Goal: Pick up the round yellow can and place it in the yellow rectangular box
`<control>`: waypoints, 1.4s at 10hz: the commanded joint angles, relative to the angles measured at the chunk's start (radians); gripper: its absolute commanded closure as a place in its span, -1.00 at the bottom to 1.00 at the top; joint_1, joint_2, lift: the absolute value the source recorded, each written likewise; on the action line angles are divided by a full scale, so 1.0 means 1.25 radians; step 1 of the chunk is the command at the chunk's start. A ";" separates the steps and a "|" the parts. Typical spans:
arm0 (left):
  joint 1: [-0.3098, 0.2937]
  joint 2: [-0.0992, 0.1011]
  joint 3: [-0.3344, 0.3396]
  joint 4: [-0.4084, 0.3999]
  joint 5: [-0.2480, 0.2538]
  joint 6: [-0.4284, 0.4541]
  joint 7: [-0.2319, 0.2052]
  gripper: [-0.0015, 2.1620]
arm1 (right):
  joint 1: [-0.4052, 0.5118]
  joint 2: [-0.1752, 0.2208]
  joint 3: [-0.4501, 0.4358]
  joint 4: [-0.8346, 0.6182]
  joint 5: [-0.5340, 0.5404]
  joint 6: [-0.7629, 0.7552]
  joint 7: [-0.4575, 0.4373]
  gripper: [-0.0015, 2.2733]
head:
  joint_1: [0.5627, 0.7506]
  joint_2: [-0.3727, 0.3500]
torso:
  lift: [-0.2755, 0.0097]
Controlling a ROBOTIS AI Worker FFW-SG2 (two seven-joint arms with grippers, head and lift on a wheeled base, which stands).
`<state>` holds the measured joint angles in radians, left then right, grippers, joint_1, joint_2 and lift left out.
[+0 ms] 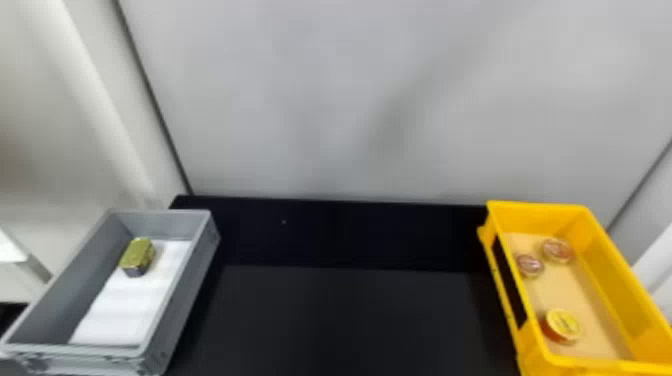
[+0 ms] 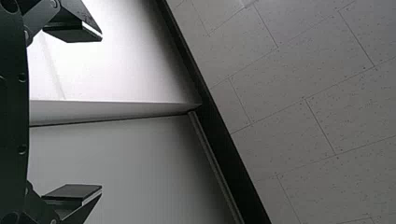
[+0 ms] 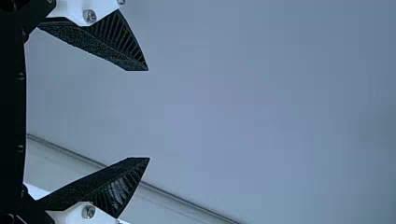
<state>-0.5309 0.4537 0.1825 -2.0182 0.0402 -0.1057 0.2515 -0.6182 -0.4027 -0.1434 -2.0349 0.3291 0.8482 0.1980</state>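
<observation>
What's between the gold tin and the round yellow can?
Head view: white liner, right wall of the grey box, black tabletop, left wall of the yellow box.

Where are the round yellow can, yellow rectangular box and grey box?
Round yellow can (image 1: 564, 323): head view, its top.
Yellow rectangular box (image 1: 540, 220): head view, its far wall.
Grey box (image 1: 167, 225): head view, its far wall.

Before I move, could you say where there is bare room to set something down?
Bare: the black tabletop between the gray box and yellow box, and the white liner nearer than the gold tin. Crowded: around the two reddish tins.
</observation>
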 commanded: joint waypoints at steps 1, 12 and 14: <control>0.003 0.005 0.022 -0.005 0.000 -0.001 0.000 -0.88 | -0.142 -0.061 0.100 -0.017 -0.062 -0.103 -0.080 -0.90 | 0.07 0.18 | 0.86; 0.011 0.012 0.036 -0.007 -0.004 -0.007 0.001 -0.88 | -0.280 -0.074 0.209 0.067 -0.166 -0.579 -0.265 -0.90 | 0.07 0.18 | 0.86; 0.011 0.013 0.033 -0.007 -0.004 -0.007 0.001 -0.88 | -0.279 -0.074 0.212 0.068 -0.166 -0.578 -0.265 -0.90 | 0.07 0.18 | 0.86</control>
<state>-0.5167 0.4685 0.2270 -2.0264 0.0352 -0.1151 0.2532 -0.9682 -0.4956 0.1189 -1.9508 0.1211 0.1250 -0.1335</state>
